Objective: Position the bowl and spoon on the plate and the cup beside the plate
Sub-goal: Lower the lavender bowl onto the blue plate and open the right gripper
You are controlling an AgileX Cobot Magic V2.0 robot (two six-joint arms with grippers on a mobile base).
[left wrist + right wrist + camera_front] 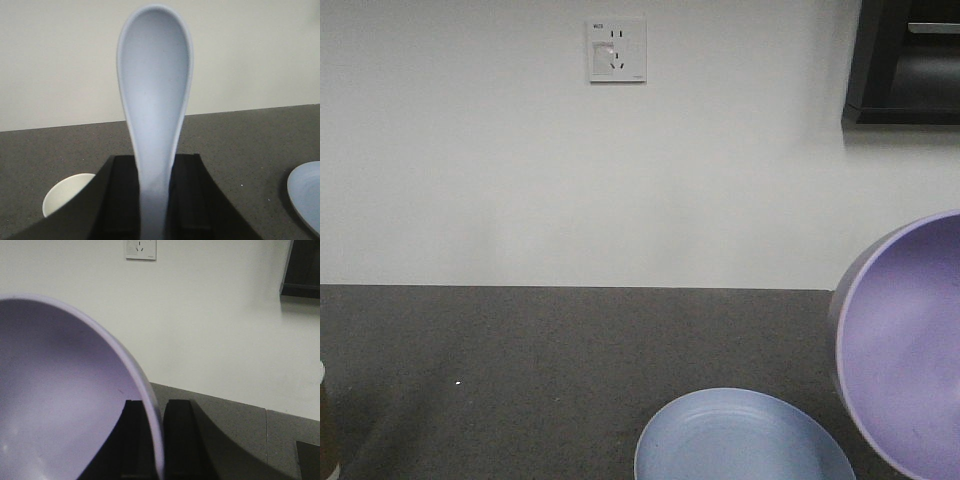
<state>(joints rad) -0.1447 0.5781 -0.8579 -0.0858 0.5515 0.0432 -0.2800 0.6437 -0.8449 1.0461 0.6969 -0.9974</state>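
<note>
At far left, the brown paper cup (326,425) stands on the dark counter (520,360). My left pincer (155,167) is clamped on the handle of the pale blue plastic spoon (155,90), scoop upward. The round blue-grey plastic plate (740,445) lies bare. My right pincer (156,410) pinches the rim of the lavender plastic bowl (60,405), which is tilted, aloft, just right of the plate. I judge I should level the bowl, centre it over the plate and lower it gently before letting go.

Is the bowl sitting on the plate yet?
No, in the front view the bowl hangs tilted in the air beside the plate, whose visible surface is bare.
</note>
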